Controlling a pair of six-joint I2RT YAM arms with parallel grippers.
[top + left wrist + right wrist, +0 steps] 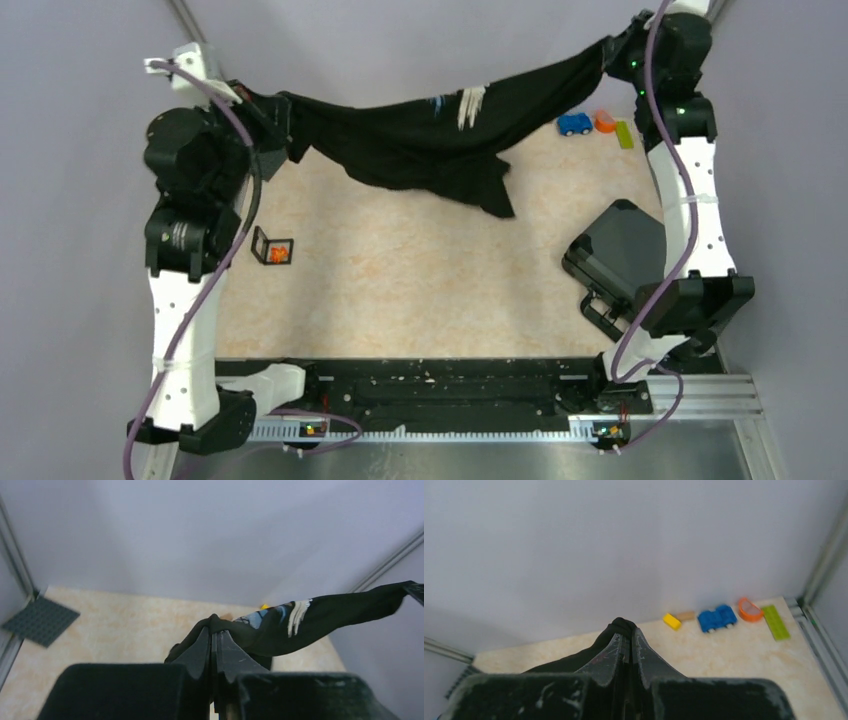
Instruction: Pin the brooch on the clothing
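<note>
- Your left gripper (214, 630) and right gripper (625, 632) each pinch the shirt (420, 140), stretching it in the air, probably to spread it
- The brooch (279, 254) lies in a box (258, 243), well apart from it

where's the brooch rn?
Top view, left side of the table: the brooch sits at the small black-framed box beside the left arm, apart from the shirt.

the left arm (180, 330) and right arm (697, 215) wear white link shells between black motor housings. lilac cables (190, 320) run along them, zip-tied. green lights (681, 110) dot the right arm. the jaws are scuffed black wedges.
</note>
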